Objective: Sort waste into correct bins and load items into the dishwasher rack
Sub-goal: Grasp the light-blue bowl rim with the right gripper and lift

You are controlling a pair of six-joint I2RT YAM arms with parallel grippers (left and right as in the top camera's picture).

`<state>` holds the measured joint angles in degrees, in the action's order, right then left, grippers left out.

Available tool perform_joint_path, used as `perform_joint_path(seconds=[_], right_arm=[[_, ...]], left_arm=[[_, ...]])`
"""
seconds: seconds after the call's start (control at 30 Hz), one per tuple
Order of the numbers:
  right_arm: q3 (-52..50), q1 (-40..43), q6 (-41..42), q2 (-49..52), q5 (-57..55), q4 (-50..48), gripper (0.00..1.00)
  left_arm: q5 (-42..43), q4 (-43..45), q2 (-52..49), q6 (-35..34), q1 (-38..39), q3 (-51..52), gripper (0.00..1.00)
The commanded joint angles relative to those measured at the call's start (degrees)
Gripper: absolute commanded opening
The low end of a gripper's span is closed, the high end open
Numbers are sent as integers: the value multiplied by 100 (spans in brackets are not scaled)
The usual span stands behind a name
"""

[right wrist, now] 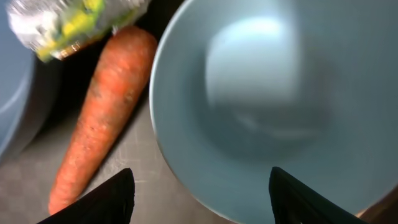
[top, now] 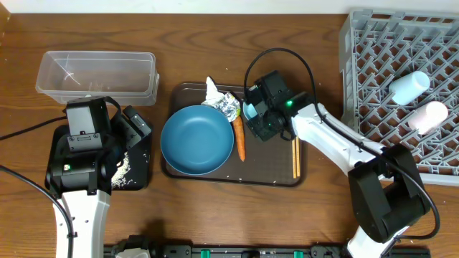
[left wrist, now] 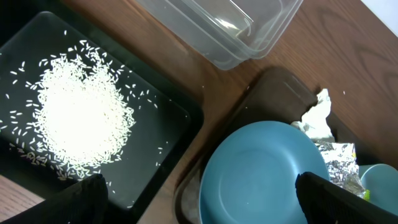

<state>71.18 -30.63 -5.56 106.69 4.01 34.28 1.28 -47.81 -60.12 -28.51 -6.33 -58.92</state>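
A: Take the brown tray [top: 272, 175] in the middle of the counter [top: 193, 215] as your mark. The dishwasher rack [top: 347, 64] sits to its right and reaches past the tray's far edge.

B: Off the tray's far-left corner you have the clear tub [top: 97, 72]. The black tray [top: 142, 172] lies just beside the brown tray's left edge.

A: The wide blue bowl [top: 197, 140] stands upright on the brown tray's left half.

B: Your left pincer [left wrist: 199, 193] hangs released and spread wide, above where the black tray meets the brown tray. It grips nothing.

A: Your right pincer [right wrist: 202, 199] is over the brown tray's far middle, also released. It straddles the rim of the small light-blue bowl [right wrist: 267, 93], with its tips well apart.

B: Right of the brown tray, inside the rack, the pale-blue cup [top: 409, 86] and the white cup [top: 430, 115] lie on their sides just beside each other. The white one is nearer you.

A: The chopsticks [top: 295, 158] lie side by side along the brown tray's right edge.

B: The carrot [top: 240, 140] lies on the brown tray between the two bowls, just beside the wide one's rim. The wrapper [top: 224, 100] sits at the tray's far edge, at the carrot's thick end.

A: The rice [left wrist: 81, 118] is heaped in the black tray, left of the brown tray, with stray grains around the heap.
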Motion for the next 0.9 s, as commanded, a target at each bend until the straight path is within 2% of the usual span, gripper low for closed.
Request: perform_joint_path(seconds=[0.0,0.27,0.57,0.77,0.87], right_arm=[[-94,-57,-72,-61,-59,-72,66],[-146,-59,-72,-61,-79,-90,57],[-299,-59,83,-61,-98,-90,56],[-302,-118,341,-61,-98,-26,41],[-286,-133,341,-63,-98,-28,39]], left_arm=[[-48,-15,-11,-9,-24,-98,99],[-48,-15,-11,-9,-24,-98,99],[-48,-15,-11,-9,-24,-98,99],[-48,-15,-11,-9,-24,-98,99],[-48,-15,-11,-9,-24,-98,99]])
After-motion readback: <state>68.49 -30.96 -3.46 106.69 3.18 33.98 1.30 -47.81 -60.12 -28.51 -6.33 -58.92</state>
